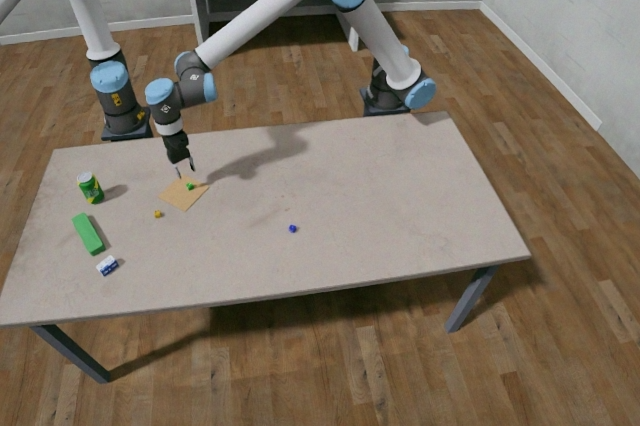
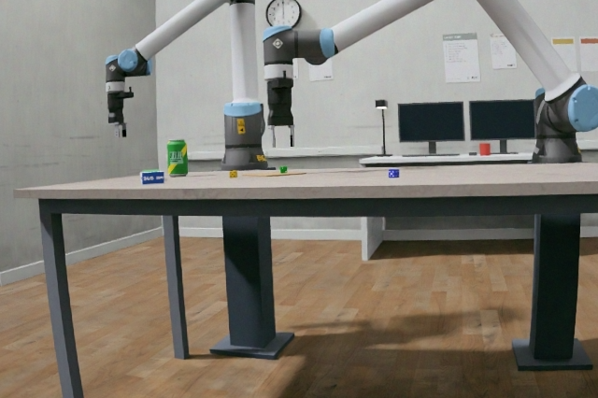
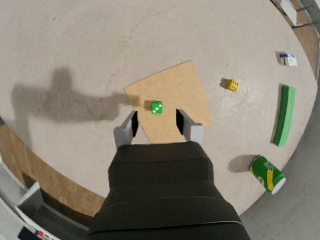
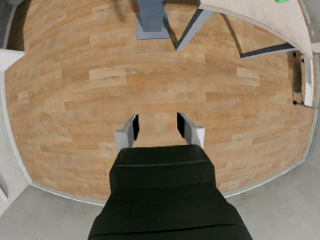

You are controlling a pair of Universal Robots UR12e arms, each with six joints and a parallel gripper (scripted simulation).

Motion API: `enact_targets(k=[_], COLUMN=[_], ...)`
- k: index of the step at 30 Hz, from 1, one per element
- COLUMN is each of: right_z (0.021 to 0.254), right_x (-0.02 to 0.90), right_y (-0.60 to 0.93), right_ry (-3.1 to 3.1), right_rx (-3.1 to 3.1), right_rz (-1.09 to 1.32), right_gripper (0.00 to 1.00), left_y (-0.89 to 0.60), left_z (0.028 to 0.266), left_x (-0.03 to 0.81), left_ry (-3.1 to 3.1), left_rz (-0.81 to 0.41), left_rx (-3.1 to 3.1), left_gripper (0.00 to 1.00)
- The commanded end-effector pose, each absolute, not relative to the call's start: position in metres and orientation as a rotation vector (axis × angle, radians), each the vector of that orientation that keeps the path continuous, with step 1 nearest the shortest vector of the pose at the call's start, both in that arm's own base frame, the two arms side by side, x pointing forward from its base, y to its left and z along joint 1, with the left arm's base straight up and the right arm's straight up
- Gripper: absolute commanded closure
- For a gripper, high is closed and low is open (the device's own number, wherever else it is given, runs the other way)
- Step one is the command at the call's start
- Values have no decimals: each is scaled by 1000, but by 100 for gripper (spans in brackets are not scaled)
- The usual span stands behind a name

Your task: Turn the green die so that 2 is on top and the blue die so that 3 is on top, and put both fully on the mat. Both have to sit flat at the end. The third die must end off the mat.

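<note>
Worktop (image 1: 361, 178) (image 2: 337, 186) (image 3: 90, 30) (image 4: 260, 9), near side: small box (image 1: 107, 265) (image 2: 152, 177) (image 3: 288, 59), then green block (image 1: 88, 234) (image 2: 153, 171) (image 3: 284, 115) (image 4: 282, 1). Blue die (image 1: 292, 228) (image 2: 393, 173) well off the mat; yellow die (image 1: 157, 214) (image 2: 233, 174) (image 3: 232, 85) also off it, nearer. Farther: mat (image 1: 181, 197) (image 2: 290, 174) (image 3: 175, 95) bearing green die (image 1: 190, 186) (image 2: 283, 169) (image 3: 157, 107); top pips not read with confidence. Can (image 1: 90, 187) (image 2: 177, 158) (image 3: 267, 174) stands beyond the block.

Left gripper (image 1: 185, 171) (image 2: 282, 142) (image 3: 157, 122) above the mat, fingers apart, nothing between. Right gripper (image 2: 120, 130) (image 4: 158, 127) away from the worktop, fingers apart, nothing held.

Step in hand, judged: checking or regrasping the green die. Read its top face first. If not 2, square fingers to opposite sides, close gently, lift clear, quarter-turn, lower flat, release straight up.

Count: dice 3 (green 1, blue 1, yellow 1); mat 1; can 1; block 1; box 1; grippers 2.
</note>
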State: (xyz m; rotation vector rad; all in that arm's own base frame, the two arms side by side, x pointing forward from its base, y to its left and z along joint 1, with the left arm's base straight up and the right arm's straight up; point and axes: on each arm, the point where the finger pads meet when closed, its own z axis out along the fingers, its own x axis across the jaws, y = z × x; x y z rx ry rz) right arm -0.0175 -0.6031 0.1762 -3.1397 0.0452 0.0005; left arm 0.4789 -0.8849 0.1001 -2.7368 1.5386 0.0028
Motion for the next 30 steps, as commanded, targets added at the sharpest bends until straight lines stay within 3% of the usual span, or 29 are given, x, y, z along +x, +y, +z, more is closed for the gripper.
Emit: enact_targets(k=[1, 8, 9, 30], right_z=[177, 177, 177, 177], right_x=[-17, -17, -17, -17], right_y=[-604, -604, -604, -604], right_ry=[45, 45, 45, 45], right_rx=[-3141, -3141, -3141, -3141], right_rz=[0, 0, 0, 0], right_gripper=[0, 0, 0, 0], left_y=[-886, -886, -886, -886], left_z=[102, 102, 102, 101], left_x=[479, 479, 479, 479], left_ry=[1578, 1602, 1602, 1602], left_rz=[0, 0, 0, 0], left_rx=[-2716, -2703, -2703, -2703], left_gripper=[0, 0, 30, 30])
